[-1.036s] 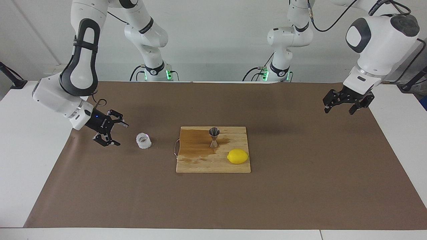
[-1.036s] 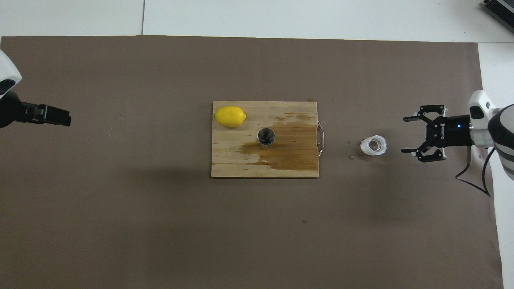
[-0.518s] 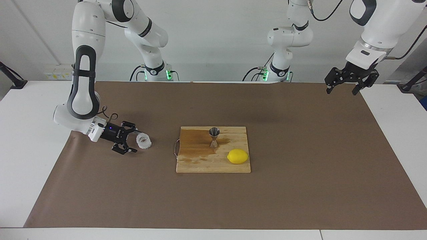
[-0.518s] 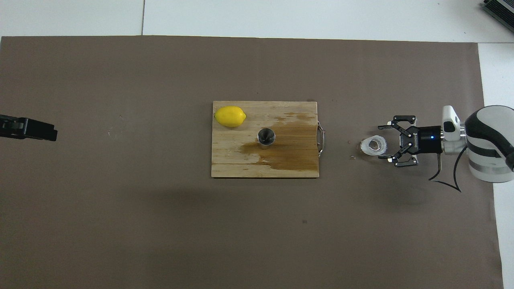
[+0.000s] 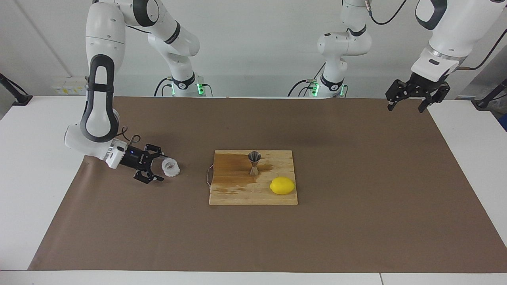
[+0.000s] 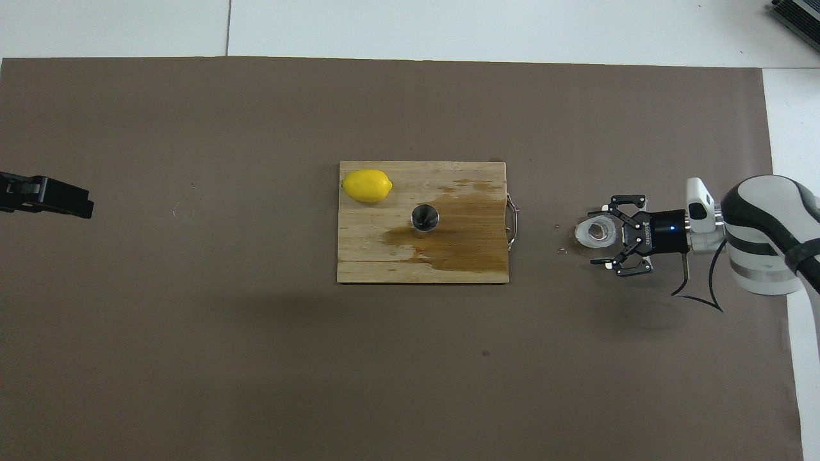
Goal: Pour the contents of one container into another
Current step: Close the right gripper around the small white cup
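While the crinkled clear cup [image 5: 170,167] stands upright on the brown table cover [image 5: 356,221] toward the right arm's end of the table, the right gripper [image 5: 155,168] lies low and level beside it, fingers spread wide with the cup at their tips, one finger on either side; whether either finger touches the wall cannot be told. Apart from the cup, at the middle of the table, a wooden cutting board [image 5: 237,196] carries the steel jigger [image 5: 254,162], which stands upright near the middle of the board, on a dark wet stain [image 6: 471,240] that spreads across the board toward the cup. A yellow lemon [image 5: 282,185] rests on the same board, farther from the robots than the jigger. The left gripper [image 5: 408,103] waits raised over the table's edge at the left arm's end, fingers parted and holding nothing.
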Controlling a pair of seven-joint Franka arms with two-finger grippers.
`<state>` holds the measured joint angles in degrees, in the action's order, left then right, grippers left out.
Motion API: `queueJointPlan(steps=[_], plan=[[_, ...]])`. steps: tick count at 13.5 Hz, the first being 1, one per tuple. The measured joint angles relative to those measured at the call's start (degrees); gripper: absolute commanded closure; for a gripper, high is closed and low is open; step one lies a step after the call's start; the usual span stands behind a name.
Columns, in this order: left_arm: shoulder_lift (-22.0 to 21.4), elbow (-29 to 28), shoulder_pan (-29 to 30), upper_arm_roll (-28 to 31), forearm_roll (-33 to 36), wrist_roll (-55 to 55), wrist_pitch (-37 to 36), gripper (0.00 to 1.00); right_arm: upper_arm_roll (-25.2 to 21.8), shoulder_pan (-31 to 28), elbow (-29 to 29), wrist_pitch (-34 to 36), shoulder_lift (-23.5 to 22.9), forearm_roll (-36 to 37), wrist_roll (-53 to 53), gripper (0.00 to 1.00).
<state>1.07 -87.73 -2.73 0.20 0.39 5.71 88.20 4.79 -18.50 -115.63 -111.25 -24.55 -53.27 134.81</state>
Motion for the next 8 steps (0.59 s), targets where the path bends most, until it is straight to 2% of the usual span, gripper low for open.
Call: queueJointPlan(steps=[2, 3, 4, 5, 8], plan=[[1.00, 0.35, -0.12, -0.33, -0.06, -0.38, -0.92, 0.00, 0.01, 0.36, -0.06, -0.56, 0.00, -0.01, 0.00, 0.60], [0.83, -0.36, -0.34, -0.48, -0.15, -0.90, -0.76, 0.00, 0.01, 0.40, -0.07, -1.60, 0.00, -0.01, 0.00, 0.83], [0.41, -1.29, -0.76, -0.50, -0.30, -1.87, -0.40, 0.00, 0.01, 0.39, -0.08, -2.51, 0.00, -0.02, 0.00, 0.96], [-0.28, -2.36, -1.13, -0.54, -0.46, -2.86, -0.02, 0.00, 0.00, 0.38, 0.02, -3.00, 0.02, -0.24, 0.02, 1.00], [-2.54, -5.55, -1.61, -0.63, -0.68, -3.53, 1.13, 0.00, 0.01, 0.46, 0.13, -3.40, 0.02, -1.95, 0.02, 1.00]])
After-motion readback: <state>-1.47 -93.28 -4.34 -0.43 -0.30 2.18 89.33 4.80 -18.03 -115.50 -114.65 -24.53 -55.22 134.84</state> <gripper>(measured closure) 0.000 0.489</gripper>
